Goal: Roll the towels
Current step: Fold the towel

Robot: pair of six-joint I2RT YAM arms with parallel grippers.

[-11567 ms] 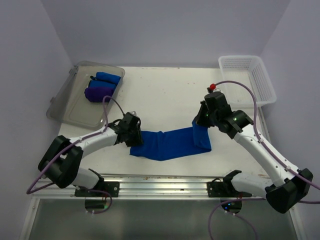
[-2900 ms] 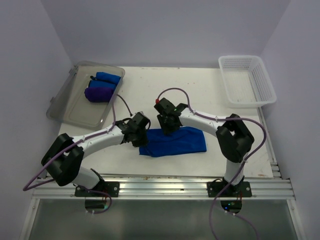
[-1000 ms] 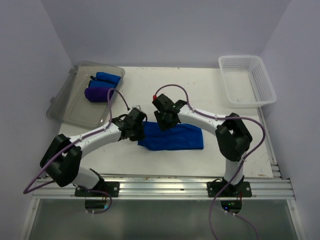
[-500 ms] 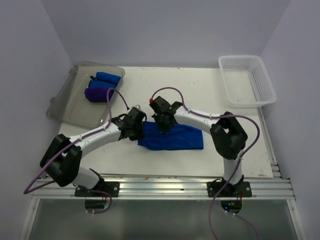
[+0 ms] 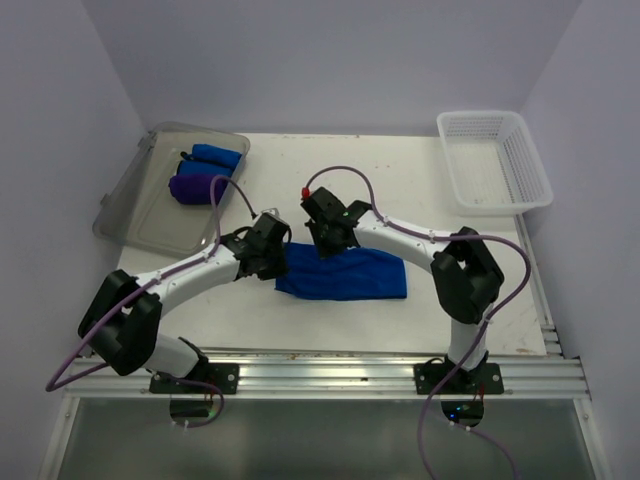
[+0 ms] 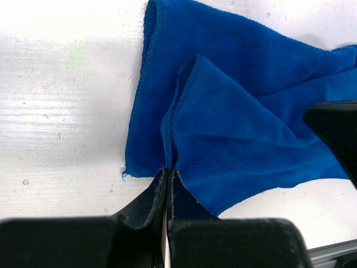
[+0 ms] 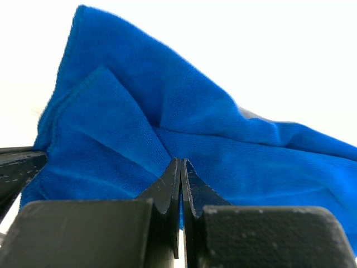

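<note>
A royal blue towel (image 5: 350, 275) lies folded into a band in the middle of the table. My left gripper (image 5: 281, 261) is shut on the towel's left end, pinching a fold of cloth (image 6: 234, 128) between its tips (image 6: 167, 171). My right gripper (image 5: 326, 249) is shut and empty just above the towel near the same end. Both grippers stand close together. Two rolled towels, one blue (image 5: 215, 155) and one dark purple (image 5: 197, 187), lie in the tray.
The clear grey tray (image 5: 150, 215) sits at the back left, beside the left wall. A white mesh basket (image 5: 520, 150) stands at the back right corner. The right arm reaches across the table above the towel's far side.
My right gripper has closed just above the towel over the last second. The left gripper has kept its hold, and the towel has barely shifted.
</note>
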